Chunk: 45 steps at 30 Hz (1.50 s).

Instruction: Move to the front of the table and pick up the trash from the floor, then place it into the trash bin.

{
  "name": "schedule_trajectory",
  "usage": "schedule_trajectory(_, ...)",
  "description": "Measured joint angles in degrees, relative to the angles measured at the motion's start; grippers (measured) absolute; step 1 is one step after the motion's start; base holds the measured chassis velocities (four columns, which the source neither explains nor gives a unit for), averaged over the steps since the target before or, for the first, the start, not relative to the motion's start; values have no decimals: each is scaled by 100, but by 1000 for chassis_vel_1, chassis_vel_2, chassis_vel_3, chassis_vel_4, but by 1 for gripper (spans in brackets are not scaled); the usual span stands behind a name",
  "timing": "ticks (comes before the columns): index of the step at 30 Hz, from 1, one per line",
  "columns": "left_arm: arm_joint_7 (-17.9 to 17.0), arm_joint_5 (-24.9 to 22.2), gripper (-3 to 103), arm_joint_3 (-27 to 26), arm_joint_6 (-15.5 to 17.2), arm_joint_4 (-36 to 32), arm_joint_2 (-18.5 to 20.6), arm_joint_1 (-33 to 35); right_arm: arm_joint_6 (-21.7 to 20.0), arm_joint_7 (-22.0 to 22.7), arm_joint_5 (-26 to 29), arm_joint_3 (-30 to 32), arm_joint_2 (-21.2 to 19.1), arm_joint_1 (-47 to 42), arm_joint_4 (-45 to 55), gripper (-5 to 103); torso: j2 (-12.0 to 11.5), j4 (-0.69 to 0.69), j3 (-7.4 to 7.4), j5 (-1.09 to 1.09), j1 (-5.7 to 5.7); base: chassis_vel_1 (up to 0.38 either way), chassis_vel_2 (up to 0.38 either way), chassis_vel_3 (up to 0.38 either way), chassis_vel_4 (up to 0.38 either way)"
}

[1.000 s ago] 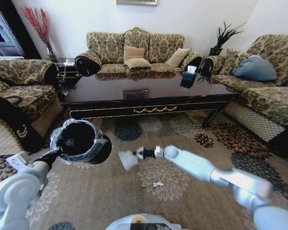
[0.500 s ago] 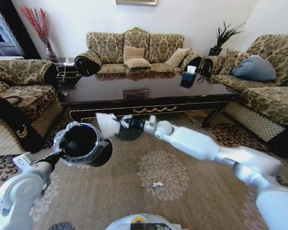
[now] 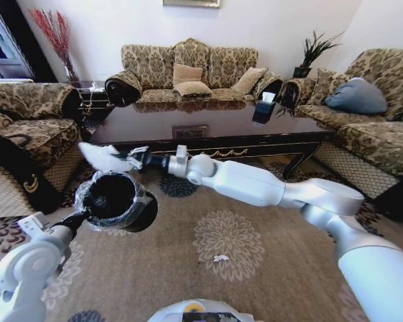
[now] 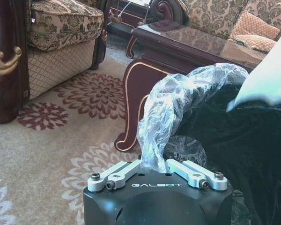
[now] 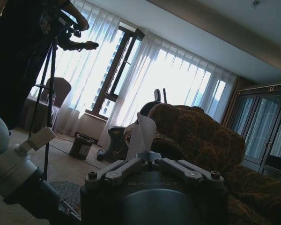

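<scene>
Trash paper (image 3: 97, 155), light, soft and best pinched at an edge, hangs clamped in the right gripper (image 3: 131, 159) just beyond the trash bin (image 3: 114, 201), whose bag-lined rim the left gripper (image 4: 154, 168) pinches.

black trash bin (image 3: 114, 201) | white paper (image 3: 101, 155) | floral beige carpet (image 3: 228, 241)

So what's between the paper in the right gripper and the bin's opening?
Nothing: in the head view, open air separates the paper from the trash bin just below.
</scene>
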Motion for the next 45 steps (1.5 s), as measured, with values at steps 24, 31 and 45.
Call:
schedule_trajectory(24,-1,-77,2,-129,0,-118,-15,55,121,107,-502,-488,-190,-534,210,0,0,0,0,2,0,0,0,0,0)
schedule_trajectory(31,-1,-76,2,-138,1,-140,-27,75,165,328,-718,-514,-187,-650,169,-3,0,0,0,2,0,0,0,0,0)
schedule_trajectory(45,-5,-53,2,-116,0,-158,-51,89,177,400,-737,-434,-230,-506,166,46,0,0,0,2,0,0,0,0,0)
